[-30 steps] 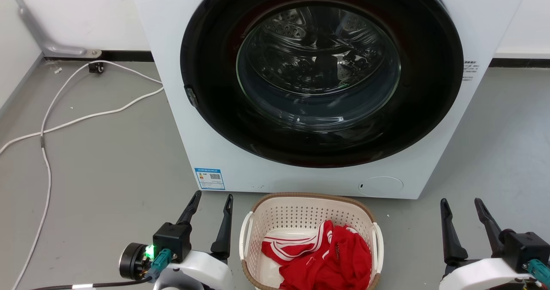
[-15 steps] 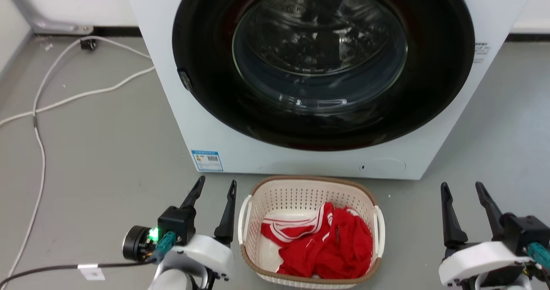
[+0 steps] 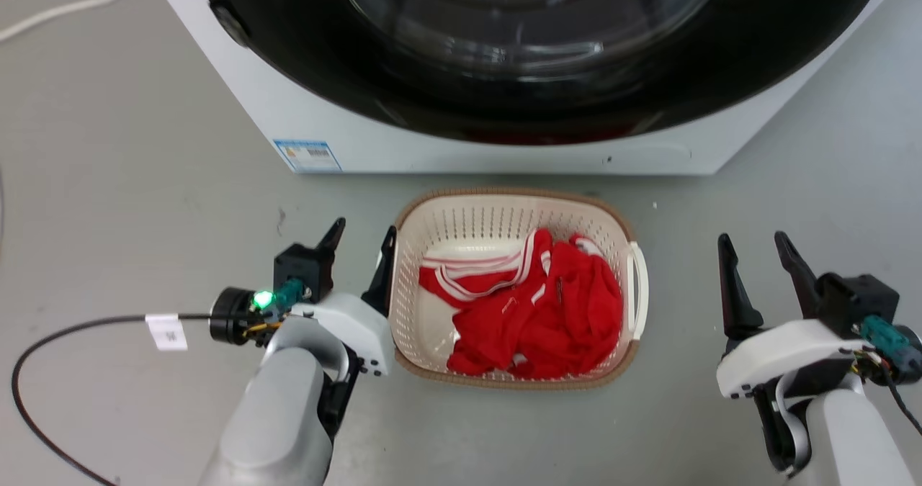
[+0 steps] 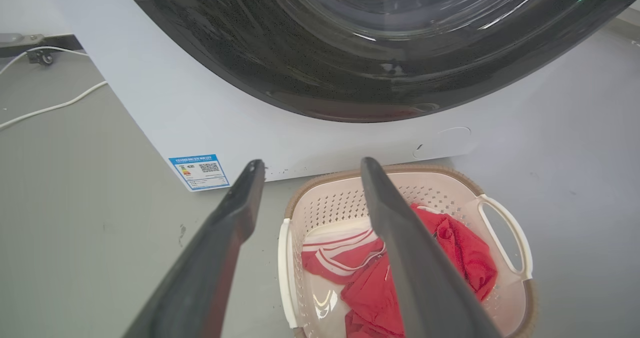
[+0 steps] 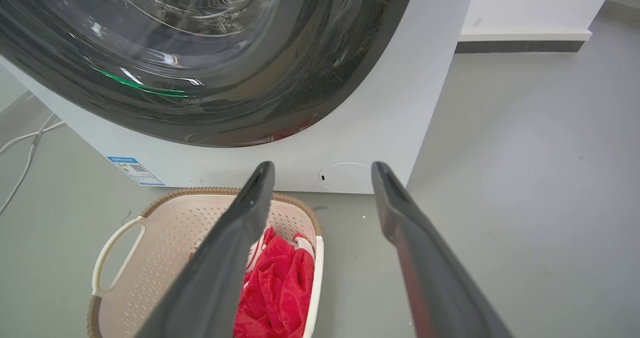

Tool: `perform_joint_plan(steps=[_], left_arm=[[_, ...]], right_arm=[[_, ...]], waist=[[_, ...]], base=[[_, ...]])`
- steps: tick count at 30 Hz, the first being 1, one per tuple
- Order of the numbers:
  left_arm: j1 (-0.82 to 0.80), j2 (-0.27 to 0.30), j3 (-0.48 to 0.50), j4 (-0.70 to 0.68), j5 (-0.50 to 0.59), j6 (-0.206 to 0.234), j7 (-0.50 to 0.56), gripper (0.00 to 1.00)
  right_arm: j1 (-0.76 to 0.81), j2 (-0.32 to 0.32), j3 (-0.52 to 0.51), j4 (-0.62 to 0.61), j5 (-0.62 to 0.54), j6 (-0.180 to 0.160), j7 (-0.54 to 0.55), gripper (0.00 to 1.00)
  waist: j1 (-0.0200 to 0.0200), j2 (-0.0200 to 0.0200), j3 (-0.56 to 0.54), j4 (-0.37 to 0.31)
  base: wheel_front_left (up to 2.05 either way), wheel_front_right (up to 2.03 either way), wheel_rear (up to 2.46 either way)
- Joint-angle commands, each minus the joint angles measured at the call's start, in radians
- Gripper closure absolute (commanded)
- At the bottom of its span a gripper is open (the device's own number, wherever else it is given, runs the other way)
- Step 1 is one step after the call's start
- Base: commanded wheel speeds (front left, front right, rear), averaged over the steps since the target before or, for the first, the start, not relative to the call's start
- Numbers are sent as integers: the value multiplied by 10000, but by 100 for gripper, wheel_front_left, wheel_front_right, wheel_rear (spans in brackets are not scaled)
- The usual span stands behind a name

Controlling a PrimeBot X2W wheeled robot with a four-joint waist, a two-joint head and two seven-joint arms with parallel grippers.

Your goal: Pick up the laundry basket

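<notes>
The left forearm (image 3: pixel 277 414) rises from the bottom edge of the head view and ends in a white wrist housing with a green indicator light (image 3: pixel 262 299) lit on its outer side. The left gripper (image 3: pixel 364 228) points toward the washing machine (image 3: pixel 403 144) with its jaws spread and holding nothing. Its inner finger lies just beside the left rim of the laundry basket (image 3: pixel 497 221); contact cannot be determined. The right forearm (image 3: pixel 857 435) is posed in mirror fashion. The right gripper (image 3: pixel 751 237) likewise has its jaws parted and empty, and it stands well apart from the basket's right loop handle (image 3: pixel 639 284). A black cable (image 3: pixel 43 335) carrying a white tag (image 3: pixel 166 331) trails from the left wrist across the grey floor (image 3: pixel 144 147). The basket rests on the floor between the two grippers, upright, directly before the washer's lower front panel. It contains a crumpled red garment with white stripes (image 3: pixel 547 313). Beyond it, the washer's dark round door (image 3: pixel 504 104) is closed, and a blue label (image 3: pixel 308 155) is fixed at the lower left of the panel.
</notes>
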Motion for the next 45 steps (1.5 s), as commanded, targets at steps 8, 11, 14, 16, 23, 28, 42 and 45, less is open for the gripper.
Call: perform_joint_plan(steps=[8,11,14,16,23,28,42,45], left_arm=[[-1789,393,-78,1964,-395,-177,341,0],[-2311,528,-142,2579,-586,-219,528,0],[-2778,659,-260,3118,-766,-238,731,0],[-3095,770,-353,3452,-891,-240,849,0],[-4062,1093,-929,4163,-1658,-250,1406,0],[-4576,1312,-1293,4345,-2189,-249,1805,0],[-5778,1832,-3236,4514,-4430,-252,3959,100],[-5770,1874,-3511,4485,-4658,-252,3975,100]], right_arm=[[-1689,-269,703,1693,610,-7,-226,0],[-2271,-337,1014,2324,775,-7,-296,0],[-2866,-381,1334,2973,964,-7,-362,0],[-3262,-410,1559,3405,1069,-7,-412,0],[-4558,-323,2356,4917,1542,-7,-507,0],[-5287,-265,2862,5798,1847,-7,-441,0],[-7648,-225,5488,8112,4124,-7,924,100],[-7692,-339,5832,8092,4461,9,953,100]], waist=[[-2,0,2342,-548],[-2,0,2860,-670],[-2,0,3345,-790],[-2,0,3639,-864],[-2,0,4497,-1080],[-2,0,4876,-1146],[-2,0,5739,-1134],[-2,0,5711,-1118]], base=[[0,0,0],[0,0,0],[0,0,0],[0,0,0],[0,0,0],[0,0,0],[0,0,0],[0,0,0]])
